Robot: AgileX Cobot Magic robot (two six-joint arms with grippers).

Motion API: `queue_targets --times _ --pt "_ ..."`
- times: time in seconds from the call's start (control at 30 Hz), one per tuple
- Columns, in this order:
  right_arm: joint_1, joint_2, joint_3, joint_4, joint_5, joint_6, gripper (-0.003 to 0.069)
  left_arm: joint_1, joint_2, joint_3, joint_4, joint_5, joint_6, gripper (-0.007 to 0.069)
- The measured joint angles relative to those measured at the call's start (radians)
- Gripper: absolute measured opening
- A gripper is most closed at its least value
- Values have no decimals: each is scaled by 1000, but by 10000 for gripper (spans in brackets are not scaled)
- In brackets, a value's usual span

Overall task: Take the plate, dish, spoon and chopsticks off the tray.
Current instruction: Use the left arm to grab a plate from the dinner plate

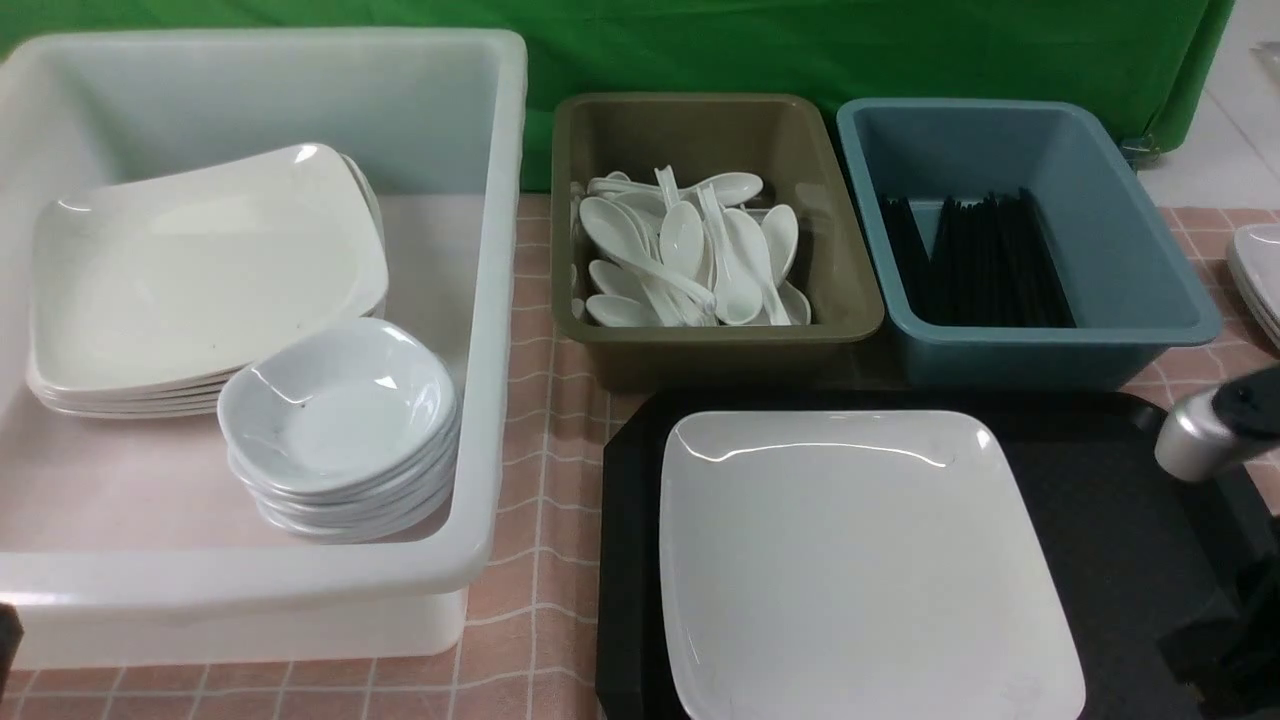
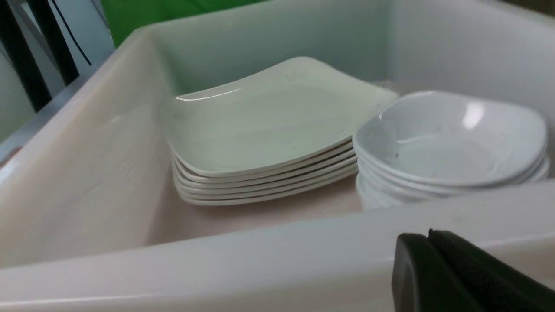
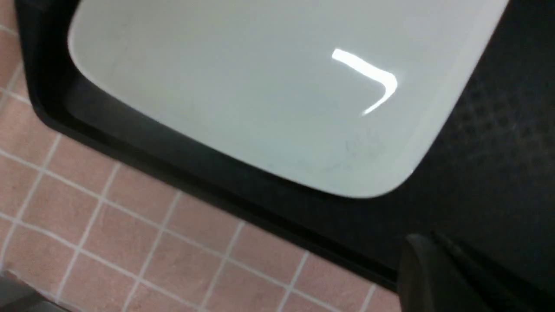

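My right gripper (image 3: 427, 242) has its jaws pressed together and holds nothing. My left gripper (image 2: 427, 238) is closed and empty too, outside the near wall of the white tub (image 2: 217, 268).

What worries me is that the plate (image 3: 260, 86) lies flat and glossy on the tray (image 3: 498, 151). Closed jaws would only shove it across the tray. Once they are spread, a pinch on its shallow rim could slip and let the plate tilt or drop.

The plate's rounded corner is near the right jaws, which hang over bare tray beside it. The left jaws are well apart from it. The plate is the only task item I see on the tray.
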Motion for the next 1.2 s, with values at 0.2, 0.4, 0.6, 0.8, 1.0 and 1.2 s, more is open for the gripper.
queue_targets --times 0.2,0.4,0.6,0.8,1.0,1.2 --pt "-134 7 50 212 -171 -144 30 0 0 0 -683 -168 -313 5" --pt "-257 69 51 486 -77 -385 30 -1 0 0 -963 -195 -485 5" --pt "-303 104 50 536 -41 -406 30 -25 -1 -122 -942 -81 -456 5" --pt "-303 105 50 546 -4 -397 30 -35 219 -545 -744 305 -306 5" --pt "-303 105 32 547 5 -333 30 -35 677 -823 -848 883 84 5" --pt "-303 105 -25 543 39 -328 41 -45 1070 -857 -931 1020 322 5"
